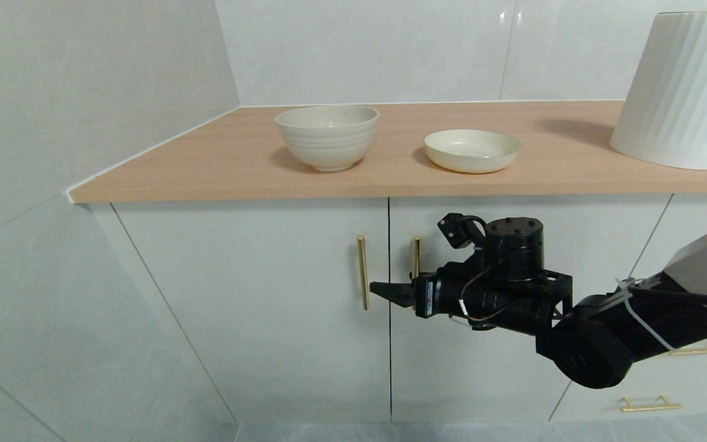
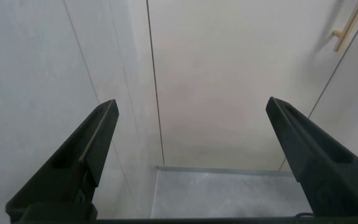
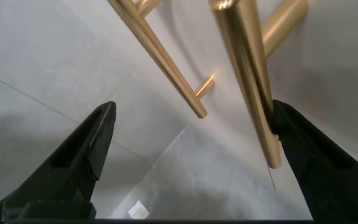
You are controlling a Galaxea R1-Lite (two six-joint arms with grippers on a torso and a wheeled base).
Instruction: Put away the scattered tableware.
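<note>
The right gripper point(image 1: 384, 292) stands open at a cabinet handle point(image 1: 415, 255), while the bowl point(image 1: 328, 136) and dish point(image 1: 472, 150) look stiff, slick and breakable, best pinched at the rim.

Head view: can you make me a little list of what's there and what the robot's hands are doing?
Counter: wooden countertop
Left on it: deep ribbed bowl
Middle: shallow dish
Right: white ridged container
Below: closed cabinet doors with gold handles
Right gripper: open, at the handles
Left gripper: open, facing the cabinet front low down
</note>
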